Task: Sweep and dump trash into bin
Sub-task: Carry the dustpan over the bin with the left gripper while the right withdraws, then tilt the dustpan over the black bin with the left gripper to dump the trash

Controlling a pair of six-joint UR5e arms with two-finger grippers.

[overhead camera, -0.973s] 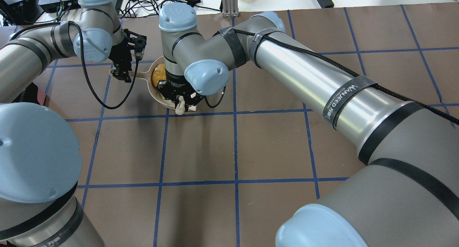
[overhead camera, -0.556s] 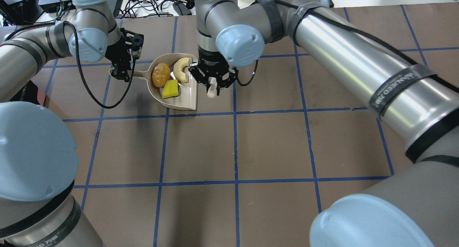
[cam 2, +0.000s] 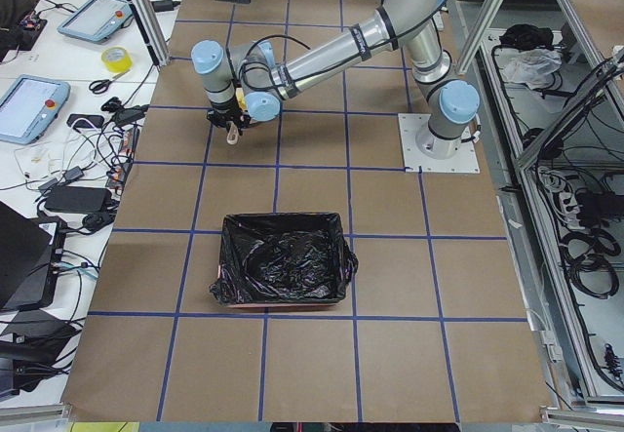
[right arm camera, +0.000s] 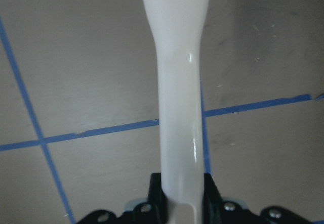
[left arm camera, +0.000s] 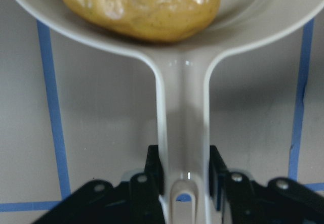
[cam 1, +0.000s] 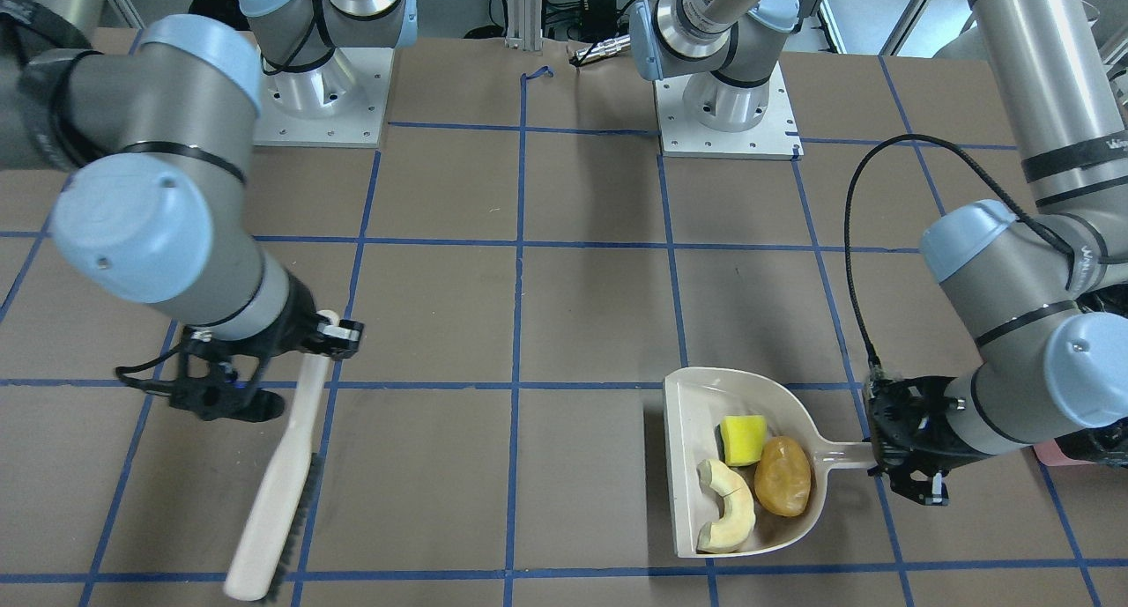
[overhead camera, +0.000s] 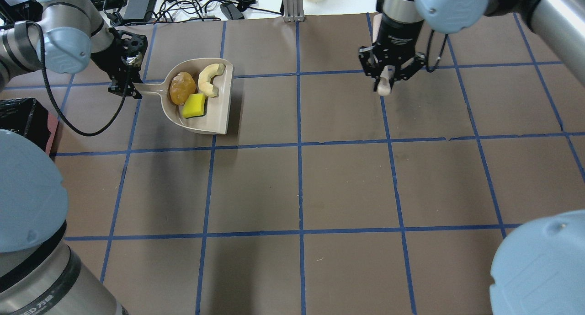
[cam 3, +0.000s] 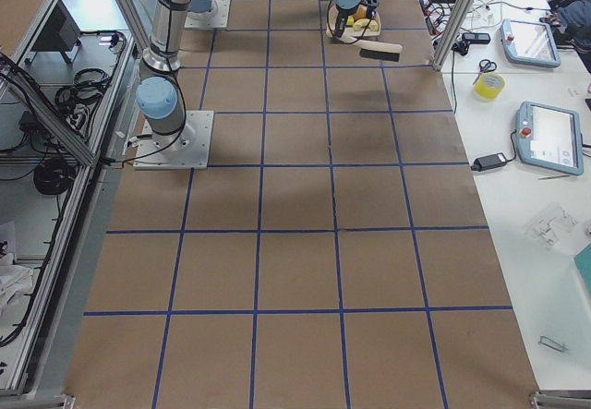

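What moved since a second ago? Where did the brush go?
The right gripper carried the brush away from the dustpan, far toward the robot's right. The left gripper moved the dustpan a little toward the robot's left. Unchanged: both grippers stay clamped on their handles, and the rind slice, brown lump and sponge wedge stay in the pan.

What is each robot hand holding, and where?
Left gripper pinches the dustpan by its handle end; right gripper pinches the brush by its handle.
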